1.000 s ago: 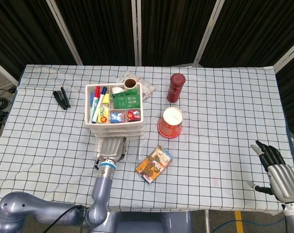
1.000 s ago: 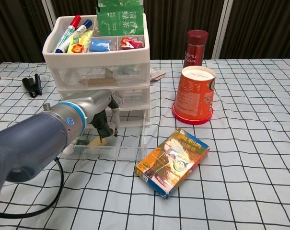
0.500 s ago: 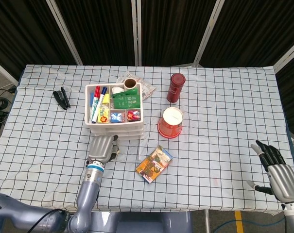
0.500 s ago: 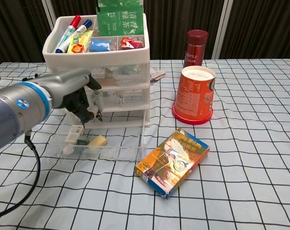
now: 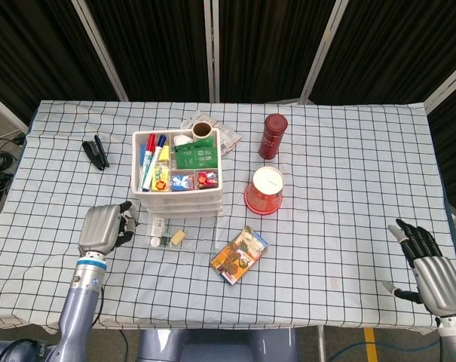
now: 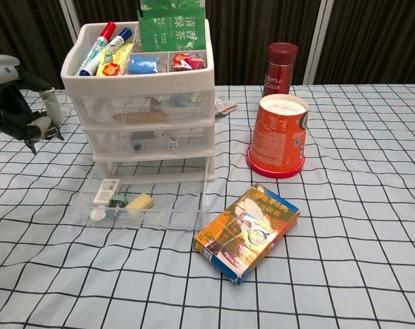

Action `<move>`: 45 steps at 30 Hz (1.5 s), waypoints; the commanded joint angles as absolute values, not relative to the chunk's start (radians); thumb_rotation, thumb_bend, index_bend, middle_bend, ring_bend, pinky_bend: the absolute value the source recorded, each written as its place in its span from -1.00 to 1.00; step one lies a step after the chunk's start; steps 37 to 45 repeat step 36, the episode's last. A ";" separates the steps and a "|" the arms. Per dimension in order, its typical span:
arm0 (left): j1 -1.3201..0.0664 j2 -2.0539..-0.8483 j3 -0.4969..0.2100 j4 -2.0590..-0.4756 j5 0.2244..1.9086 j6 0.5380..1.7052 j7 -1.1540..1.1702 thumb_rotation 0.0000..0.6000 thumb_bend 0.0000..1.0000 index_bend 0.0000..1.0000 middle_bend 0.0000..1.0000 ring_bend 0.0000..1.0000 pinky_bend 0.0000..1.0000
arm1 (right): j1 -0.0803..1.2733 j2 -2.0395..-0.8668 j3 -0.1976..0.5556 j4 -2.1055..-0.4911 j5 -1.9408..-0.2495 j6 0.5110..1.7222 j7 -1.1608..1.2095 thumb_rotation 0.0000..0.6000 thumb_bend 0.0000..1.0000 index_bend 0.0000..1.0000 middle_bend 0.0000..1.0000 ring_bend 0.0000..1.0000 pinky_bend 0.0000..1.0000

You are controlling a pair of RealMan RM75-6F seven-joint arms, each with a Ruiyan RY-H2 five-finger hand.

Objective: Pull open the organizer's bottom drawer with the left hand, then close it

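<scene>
A white tablecloth (image 5: 341,226) with a black grid covers the tabletop. The white organizer (image 6: 147,86) has a clear bottom drawer (image 6: 142,209) and holds red and blue markers (image 6: 101,46) and green packets (image 6: 171,29). A dark red canister (image 6: 280,67), an orange cup (image 6: 278,133) and a black clip (image 5: 96,151) stand apart.

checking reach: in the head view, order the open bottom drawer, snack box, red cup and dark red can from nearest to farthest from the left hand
From the left hand:
1. open bottom drawer, just to its right
2. snack box, further right
3. red cup, right of the organizer
4. dark red can, behind the cup

Left hand (image 6: 15,103) cut by chest view edge; small bottom drawer (image 6: 142,209) contents unidentifiable.
</scene>
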State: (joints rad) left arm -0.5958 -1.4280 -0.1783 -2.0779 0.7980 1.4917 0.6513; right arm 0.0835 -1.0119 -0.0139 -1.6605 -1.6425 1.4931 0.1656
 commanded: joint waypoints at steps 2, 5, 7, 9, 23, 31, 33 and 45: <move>-0.555 -1.364 -0.170 -2.024 0.795 1.422 0.558 1.00 0.16 0.15 1.00 0.98 0.83 | 0.085 -1.016 -0.011 -1.660 -1.636 1.488 0.159 1.00 -0.92 -0.89 -1.00 -1.00 -1.00; -0.546 -1.347 -0.171 -1.972 0.787 1.391 0.523 1.00 0.14 0.08 1.00 0.98 0.83 | 0.086 -1.019 -0.009 -1.659 -1.630 1.484 0.153 1.00 -0.92 -0.89 -1.00 -1.00 -1.00; -0.541 -1.343 -0.174 -1.932 0.778 1.370 0.499 1.00 0.08 0.01 1.00 0.98 0.82 | 0.088 -1.021 -0.009 -1.659 -1.628 1.480 0.147 1.00 -0.92 -0.89 -1.00 -1.00 -1.00; -0.536 -1.340 -0.179 -1.899 0.779 1.347 0.468 1.00 -0.04 -0.04 1.00 0.98 0.82 | 0.089 -1.024 -0.008 -1.659 -1.625 1.476 0.139 1.00 -0.92 -0.89 -1.00 -1.00 -1.00; -0.397 -1.239 -0.079 -1.851 1.065 1.319 0.197 1.00 -0.64 -0.77 -0.05 0.14 0.14 | 0.096 -1.064 -0.001 -1.648 -1.611 1.457 0.058 1.00 -0.92 -0.89 -1.00 -1.00 -1.00; -0.246 -1.241 0.057 -1.720 1.378 1.508 0.143 1.00 -0.73 -1.00 -1.00 -1.00 -0.98 | 0.088 -1.094 0.009 -1.634 -1.619 1.492 0.015 1.00 -0.92 -0.89 -1.00 -1.00 -1.00; -0.216 -1.259 0.072 -1.672 1.413 1.555 0.189 1.00 -0.76 -1.00 -1.00 -1.00 -1.00 | 0.087 -1.103 0.013 -1.627 -1.622 1.501 0.002 1.00 -0.92 -0.90 -1.00 -1.00 -1.00; -0.183 -1.289 0.073 -1.618 1.439 1.608 0.236 1.00 -0.81 -1.00 -1.00 -1.00 -1.00 | 0.087 -1.114 0.018 -1.616 -1.626 1.511 -0.009 1.00 -0.92 -0.90 -1.00 -1.00 -1.00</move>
